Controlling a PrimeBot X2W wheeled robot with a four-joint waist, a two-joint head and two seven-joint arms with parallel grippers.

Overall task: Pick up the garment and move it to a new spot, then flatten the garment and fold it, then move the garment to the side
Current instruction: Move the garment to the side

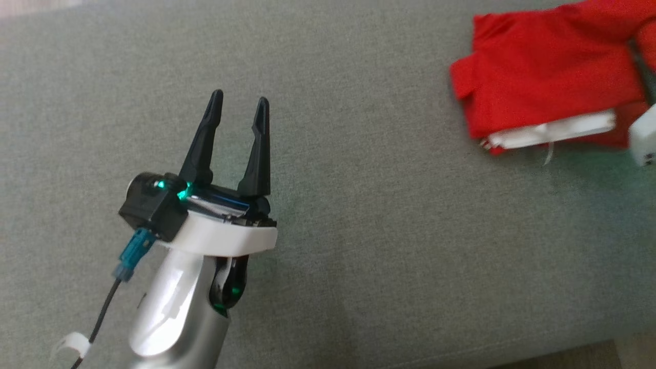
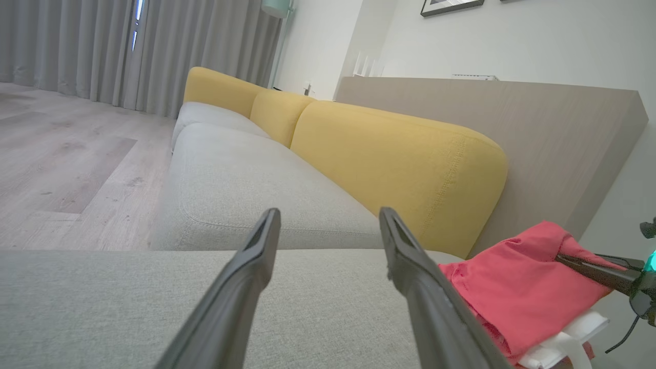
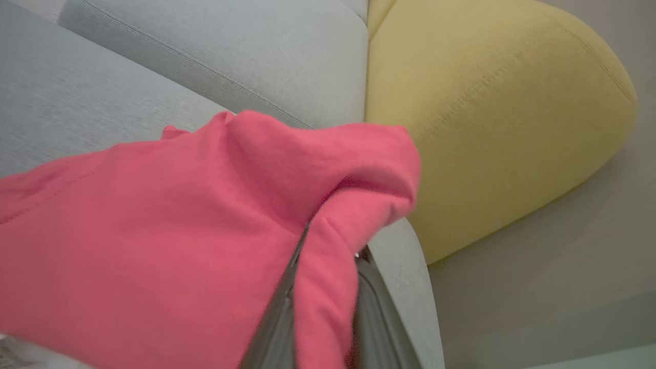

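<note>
1. Folded garment (image 1: 543, 77) is laid far right on the cushion (image 1: 359, 230), one fold pinched by right pincer (image 3: 333, 243); folds may be pulled open if dragged from there.
2. Left pincer (image 1: 240, 98) is spread, empty, well apart: no support is given.

Silver forearm (image 1: 174, 312), white wrist collar (image 1: 225, 240), black camera block (image 1: 151, 207), teal lights (image 1: 183, 193), blue plug (image 1: 132, 254), black cable (image 1: 102, 312), long dark jaws.

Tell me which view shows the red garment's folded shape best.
The head view: it sees the red garment from above, folded outline mostly visible. The left wrist view shows it low, side-on; the right wrist view, one close fold in the right gripper.
</note>
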